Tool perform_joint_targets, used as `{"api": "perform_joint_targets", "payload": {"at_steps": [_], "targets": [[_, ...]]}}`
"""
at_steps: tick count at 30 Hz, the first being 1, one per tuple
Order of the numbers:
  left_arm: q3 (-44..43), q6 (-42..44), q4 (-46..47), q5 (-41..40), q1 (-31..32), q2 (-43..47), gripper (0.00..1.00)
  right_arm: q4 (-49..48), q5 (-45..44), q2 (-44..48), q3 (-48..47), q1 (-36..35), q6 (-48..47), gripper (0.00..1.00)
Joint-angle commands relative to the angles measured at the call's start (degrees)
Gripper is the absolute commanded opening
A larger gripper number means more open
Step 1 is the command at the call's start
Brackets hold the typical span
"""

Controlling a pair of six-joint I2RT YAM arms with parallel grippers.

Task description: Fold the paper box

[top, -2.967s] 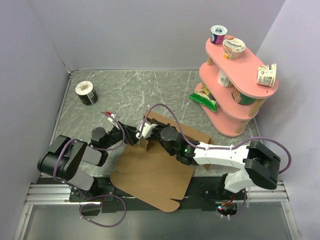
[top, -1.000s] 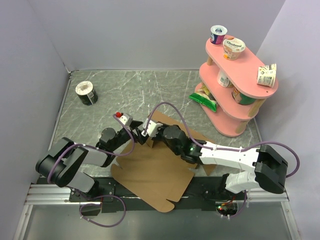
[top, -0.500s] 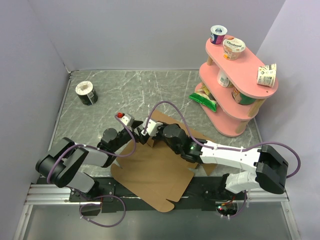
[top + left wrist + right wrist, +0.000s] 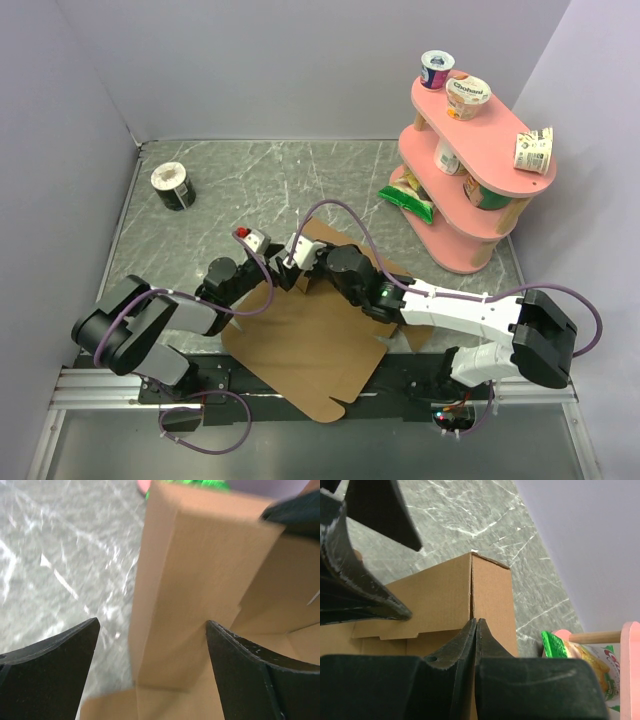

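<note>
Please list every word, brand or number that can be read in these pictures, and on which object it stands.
"Chobani": on the yogurt cup lying on the pink shelf's top level.
Print on the other cups and the green snack bag: too small to read.
paper box: no print.

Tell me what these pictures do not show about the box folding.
Top view: the right arm covers raised flaps of the paper box.
Left wrist view: box blurred; contact with the open left gripper unclear.
Right wrist view: whether the shut right gripper pinches cardboard is hidden by its fingers.
</note>
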State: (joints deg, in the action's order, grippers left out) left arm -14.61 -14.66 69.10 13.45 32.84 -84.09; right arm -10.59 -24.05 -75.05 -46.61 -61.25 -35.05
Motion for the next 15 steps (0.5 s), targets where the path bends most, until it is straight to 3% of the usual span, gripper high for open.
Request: {"api": "perform_joint_targets", "payload": {"at_steps": [1, 13, 15], "targets": [[1.16, 2.0, -2.92, -1.86, 0.12, -0.46, 0.95, 2.68, 2.7, 1.22, -1.55, -0.01, 0.95, 0.06], [-2.17, 0.95, -3.26, 2.71, 0.12, 1.04, 0.99, 4.52, 3.31, 1.57, -2.52, 0.26, 2.09, 0.05], [-3.05, 0.42, -3.45, 4.91, 0.12, 1.65, 0.99, 5.57, 3.75, 2.01, -3.13, 0.26, 2.35, 0.09]]}}
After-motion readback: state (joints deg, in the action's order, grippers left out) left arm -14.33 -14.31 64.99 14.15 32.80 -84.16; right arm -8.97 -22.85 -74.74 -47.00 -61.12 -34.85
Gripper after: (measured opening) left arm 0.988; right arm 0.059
